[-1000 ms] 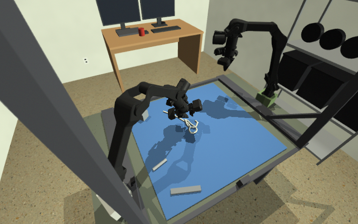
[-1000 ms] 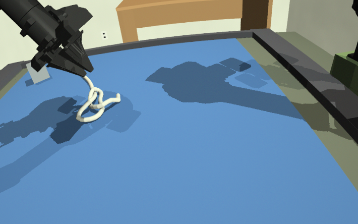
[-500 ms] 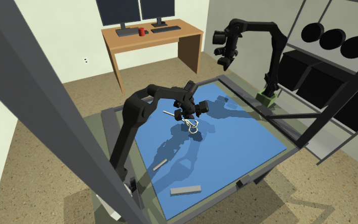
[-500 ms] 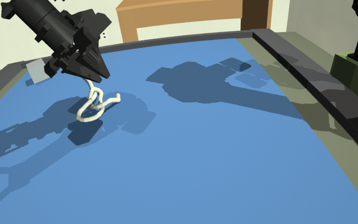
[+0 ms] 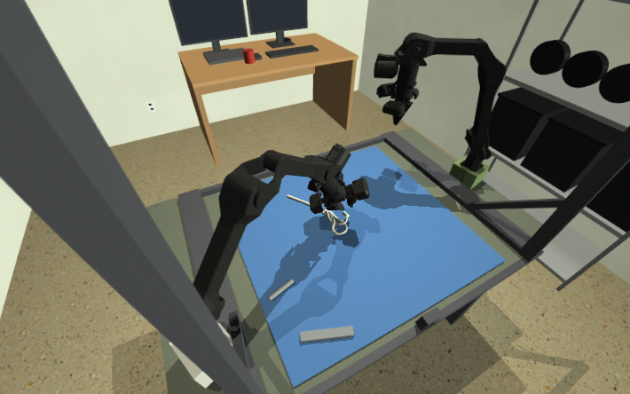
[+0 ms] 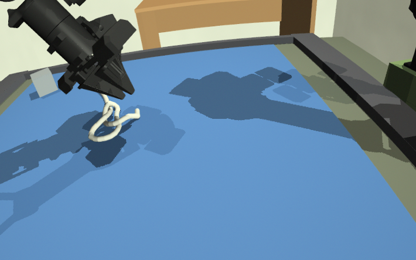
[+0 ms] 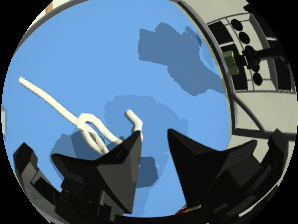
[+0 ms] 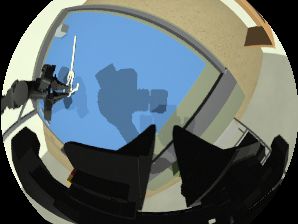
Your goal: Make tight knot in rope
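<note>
My left gripper (image 5: 328, 209) (image 6: 129, 93) (image 7: 154, 133) (image 8: 68, 91) is part open, holding nothing, above the loose, loopy rope (image 5: 339, 233) (image 6: 99, 140) (image 7: 47, 95) (image 8: 74, 55), away from the blue desk's (image 5: 429, 254) (image 6: 235, 180) (image 7: 75, 55) (image 8: 150, 55) edges. My right gripper (image 5: 396, 120) (image 8: 164, 129), up high, is part open and holds nothing.

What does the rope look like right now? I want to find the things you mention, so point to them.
The rope (image 5: 339, 233) (image 6: 105, 139) (image 7: 47, 96) (image 8: 74, 55) is creamy white and smooth-looking. It has one fairly straight tail, a loose, open tangle of loops, and a short end that bends up. It is over the blue mat (image 5: 405, 234) (image 6: 235, 193) (image 7: 75, 45) (image 8: 150, 50), near the left gripper (image 5: 327, 208) (image 6: 129, 95) (image 7: 154, 133) (image 8: 68, 91). The gripper isn't holding it; whether they touch, I can't tell.
</note>
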You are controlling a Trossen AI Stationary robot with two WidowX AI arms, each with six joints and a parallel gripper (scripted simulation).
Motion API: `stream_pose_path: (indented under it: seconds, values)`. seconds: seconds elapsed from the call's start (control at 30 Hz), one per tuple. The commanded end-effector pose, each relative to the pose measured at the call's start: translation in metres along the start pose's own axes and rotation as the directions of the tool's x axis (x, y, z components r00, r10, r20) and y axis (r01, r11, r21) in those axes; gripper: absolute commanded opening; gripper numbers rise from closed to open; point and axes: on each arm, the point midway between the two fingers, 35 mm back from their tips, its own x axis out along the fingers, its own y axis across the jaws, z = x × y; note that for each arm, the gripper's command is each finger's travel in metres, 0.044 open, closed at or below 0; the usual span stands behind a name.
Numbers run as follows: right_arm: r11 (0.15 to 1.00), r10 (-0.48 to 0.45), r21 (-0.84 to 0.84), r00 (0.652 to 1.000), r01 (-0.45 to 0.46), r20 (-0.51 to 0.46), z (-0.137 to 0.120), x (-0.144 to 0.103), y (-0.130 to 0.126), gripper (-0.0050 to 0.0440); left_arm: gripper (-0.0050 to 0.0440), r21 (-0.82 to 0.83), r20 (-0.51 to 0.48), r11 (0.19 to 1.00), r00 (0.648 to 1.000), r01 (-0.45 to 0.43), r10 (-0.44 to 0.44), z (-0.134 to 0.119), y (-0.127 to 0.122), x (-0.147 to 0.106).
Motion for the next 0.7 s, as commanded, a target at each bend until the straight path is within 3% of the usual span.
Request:
stream_pose_path:
  seconds: [0.0,0.67]
  values:
    - [1.0,0.009,-0.002,1.0,-0.009,0.022,-0.0008,-0.0077,-0.001,0.0085,0.0125,-0.002,0.006,1.0,1.0,-0.002,0.002,-0.0017,0.0051,0.0094]
    - [1.0,0.009,-0.002,1.0,-0.009,0.022,-0.0008,-0.0077,-0.001,0.0085,0.0125,-0.002,0.006,1.0,1.0,-0.002,0.002,-0.0026,0.0071,0.0132]
